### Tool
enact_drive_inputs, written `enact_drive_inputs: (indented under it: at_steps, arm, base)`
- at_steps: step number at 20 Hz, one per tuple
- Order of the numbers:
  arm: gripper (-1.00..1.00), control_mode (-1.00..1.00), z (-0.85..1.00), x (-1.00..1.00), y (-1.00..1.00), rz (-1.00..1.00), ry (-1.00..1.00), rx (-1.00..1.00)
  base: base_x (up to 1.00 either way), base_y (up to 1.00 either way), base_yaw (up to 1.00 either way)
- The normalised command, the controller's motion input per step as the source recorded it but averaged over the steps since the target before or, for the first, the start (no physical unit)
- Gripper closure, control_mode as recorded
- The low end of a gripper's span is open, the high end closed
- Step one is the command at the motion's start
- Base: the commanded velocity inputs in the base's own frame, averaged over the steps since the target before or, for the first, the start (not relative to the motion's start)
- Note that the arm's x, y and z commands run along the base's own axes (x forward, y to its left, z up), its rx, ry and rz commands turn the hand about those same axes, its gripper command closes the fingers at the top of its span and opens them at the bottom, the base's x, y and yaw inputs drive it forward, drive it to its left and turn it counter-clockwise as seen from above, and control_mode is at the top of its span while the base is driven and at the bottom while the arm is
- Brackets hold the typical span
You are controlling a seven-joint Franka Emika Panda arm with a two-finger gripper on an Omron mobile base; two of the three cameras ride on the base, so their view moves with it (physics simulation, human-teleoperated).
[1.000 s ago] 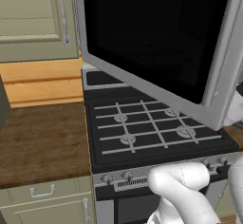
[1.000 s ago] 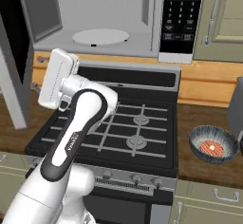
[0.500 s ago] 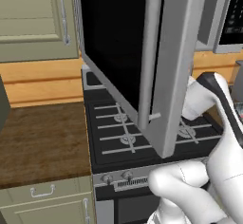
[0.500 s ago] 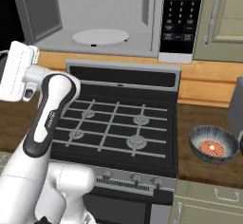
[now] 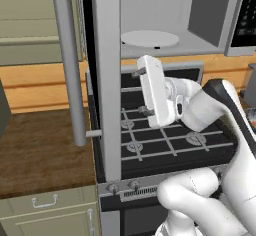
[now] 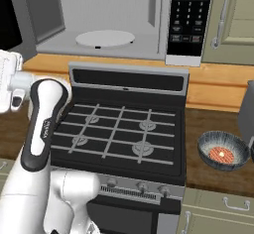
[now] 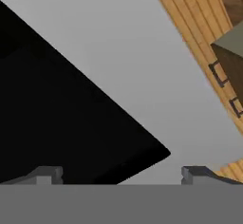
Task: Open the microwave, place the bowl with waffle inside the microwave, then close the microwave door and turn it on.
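A kitchen wall of beige cabinets over a wood counter, with a black stove (image 6: pixel 124 129) in the middle and the microwave (image 6: pixel 114 20) hung above it. Its door (image 5: pixel 105 80) stands swung wide to the left, edge-on in the left base view, the bar handle (image 5: pixel 67 65) on its outer face; the grey cavity and white turntable (image 6: pixel 105 38) lie open. The gripper (image 5: pixel 141 92) hovers just right of the door's inner face, fingers spread apart, holding nothing.

The bowl (image 6: pixel 223 151) sits on the counter right of the stove, near edge, with the waffle (image 6: pixel 222 154) flat inside. I judge the bowl stiff and light, likely smooth, so prone to slip; the waffle lies loose. Best hold: pinch the rim wall from above and keep it level.
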Motion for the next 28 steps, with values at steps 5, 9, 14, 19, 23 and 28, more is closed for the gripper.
enact_drive_inputs:
  at_steps: [5, 9, 14, 19, 23, 28]
  arm:
    - [-1.0, -1.0, -0.18, -0.78, -1.0, -0.09, -0.12, -0.03]
    - [-1.0, -1.0, -0.3, 0.05, -0.97, -0.27, -0.15, -0.23]
    - [-1.0, -1.0, -0.24, 0.55, -0.76, -0.26, -0.13, -0.34]
    - [-1.0, -1.0, -0.24, 0.46, -0.66, -0.23, -0.08, -0.54]
    - [-1.0, -1.0, -0.41, 0.21, -0.69, -0.27, -0.02, -0.65]
    - [-1.0, -1.0, -0.62, 0.0, -0.73, -0.38, -0.07, -0.63]
  base:
    - [0.0, 0.0, 0.0]
    - [0.0, 0.0, 0.0]
    - [0.0, 0.0, 0.0]
    - [0.0, 0.0, 0.0]
    - [0.0, 0.0, 0.0]
    - [0.0, 0.0, 0.0]
